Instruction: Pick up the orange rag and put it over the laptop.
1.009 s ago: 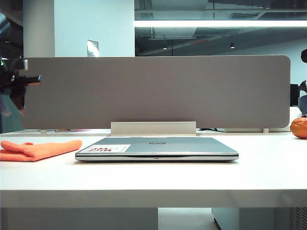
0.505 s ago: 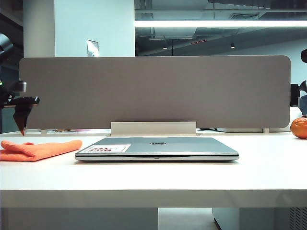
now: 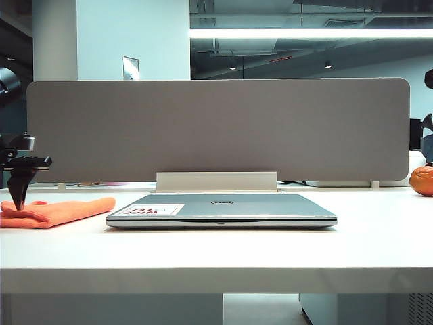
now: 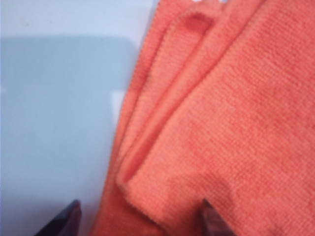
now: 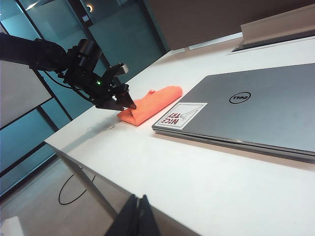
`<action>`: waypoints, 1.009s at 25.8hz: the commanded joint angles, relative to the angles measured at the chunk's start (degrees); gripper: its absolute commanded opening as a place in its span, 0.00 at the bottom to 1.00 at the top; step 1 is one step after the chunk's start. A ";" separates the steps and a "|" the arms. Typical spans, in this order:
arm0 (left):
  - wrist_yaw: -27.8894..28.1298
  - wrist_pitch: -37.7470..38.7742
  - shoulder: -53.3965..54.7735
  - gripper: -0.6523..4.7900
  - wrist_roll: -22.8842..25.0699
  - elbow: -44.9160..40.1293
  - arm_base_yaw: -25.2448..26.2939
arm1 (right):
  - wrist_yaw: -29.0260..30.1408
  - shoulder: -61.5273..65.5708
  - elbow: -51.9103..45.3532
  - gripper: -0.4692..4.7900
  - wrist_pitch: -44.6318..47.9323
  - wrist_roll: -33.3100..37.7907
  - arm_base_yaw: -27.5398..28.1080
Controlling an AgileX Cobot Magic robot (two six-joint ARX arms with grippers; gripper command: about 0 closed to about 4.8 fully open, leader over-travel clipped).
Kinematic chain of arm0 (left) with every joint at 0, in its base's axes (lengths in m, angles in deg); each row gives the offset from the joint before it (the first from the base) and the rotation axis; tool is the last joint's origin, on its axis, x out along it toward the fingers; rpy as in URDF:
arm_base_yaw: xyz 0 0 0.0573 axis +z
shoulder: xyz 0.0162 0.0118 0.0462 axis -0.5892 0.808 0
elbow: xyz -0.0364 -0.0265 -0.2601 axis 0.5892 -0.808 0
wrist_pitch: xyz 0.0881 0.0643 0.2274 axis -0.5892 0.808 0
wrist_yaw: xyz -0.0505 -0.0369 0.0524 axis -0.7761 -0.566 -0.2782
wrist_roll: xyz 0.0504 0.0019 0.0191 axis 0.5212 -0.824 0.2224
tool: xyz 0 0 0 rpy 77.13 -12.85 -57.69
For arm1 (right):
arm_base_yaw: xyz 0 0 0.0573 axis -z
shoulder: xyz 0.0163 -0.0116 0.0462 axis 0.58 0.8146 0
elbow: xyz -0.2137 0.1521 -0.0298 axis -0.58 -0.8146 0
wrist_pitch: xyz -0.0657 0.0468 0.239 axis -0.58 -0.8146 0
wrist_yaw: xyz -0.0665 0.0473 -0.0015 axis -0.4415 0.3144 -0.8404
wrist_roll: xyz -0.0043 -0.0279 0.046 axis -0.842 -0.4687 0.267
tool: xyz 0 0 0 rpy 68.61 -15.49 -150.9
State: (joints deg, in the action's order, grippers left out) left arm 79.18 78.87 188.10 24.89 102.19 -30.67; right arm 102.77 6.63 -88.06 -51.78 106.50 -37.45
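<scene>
The orange rag (image 3: 57, 211) is seen lying folded on the white tabletop (image 3: 216, 254), at the left side of the exterior view, just beside the left edge of the laptop (image 3: 221, 209) and apart from it by a narrow strip of bare surface. In the left wrist view its layered folds (image 4: 216, 123) fill most of the picture, with bare tabletop beside them.

The left claw (image 3: 18, 201) is held pointing down over the rag's outer end, its tips at the cloth; whether they press into it cannot be told. Its two fingertips (image 4: 213, 221) are spread apart, one over the rag and the other over the tabletop, so the claw is released and nothing is grasped.

The laptop is closed and flat, its lid bearing a round logo and a white sticker (image 5: 179, 116) with red print.

The right claw (image 5: 138, 216) is seen held high above the tabletop at the far right, well apart from the rag, its fingers pressed together and empty.

A round orange ball (image 3: 422, 180) rests at the far right.
</scene>
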 commanded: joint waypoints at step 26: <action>-6.05 0.15 -0.59 0.11 -0.33 3.15 -0.07 | 0.02 -0.09 -0.20 0.08 0.55 0.02 -0.04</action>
State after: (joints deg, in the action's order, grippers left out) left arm 75.20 79.88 189.10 24.87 104.20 -30.58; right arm 102.77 6.63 -88.06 -51.78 106.50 -37.45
